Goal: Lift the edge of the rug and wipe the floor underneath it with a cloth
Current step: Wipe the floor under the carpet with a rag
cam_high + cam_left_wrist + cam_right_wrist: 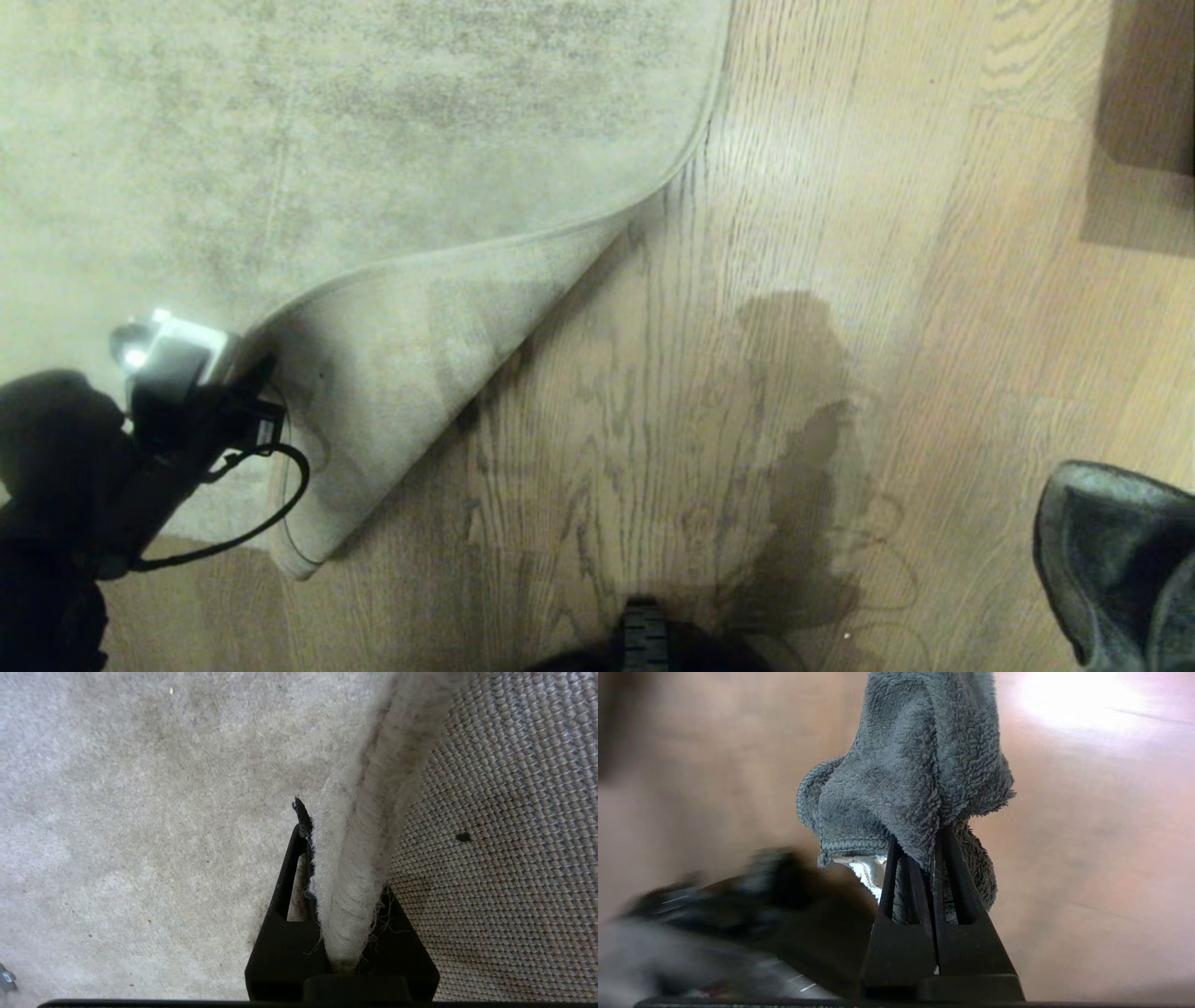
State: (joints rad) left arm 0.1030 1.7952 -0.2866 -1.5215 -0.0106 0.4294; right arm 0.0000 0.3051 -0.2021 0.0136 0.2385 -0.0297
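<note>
From above, the rug (373, 140) has its near corner folded back over itself, the underside facing up, and a wedge of bare floor (653, 392) lies open beside the fold. The left gripper (257, 387) sits at the left of the view, clamped on the turned-over edge. At the far right the cloth (1111, 560) is just entering the view, well apart from the fold. A dark shadow falls across the planks between them.

From the left wrist, the left gripper (345, 891) has its jaws pressed onto the fuzzy rug (359, 812) edge, which runs straight up between them, pile on one side and woven backing on the other. The bite looks deep enough; I'd say the thing to do is hold that height steady so the flap does not sag back over the bare boards.

From the right wrist, the right gripper (929, 858) is pinching the cloth (915, 765), a bunched wad hanging past the fingertips above the floor (1087, 858). For a good wipe, I reckon it should come down until the loose wad flattens on the planks, then sweep close along the fold line without snagging the raised flap.
</note>
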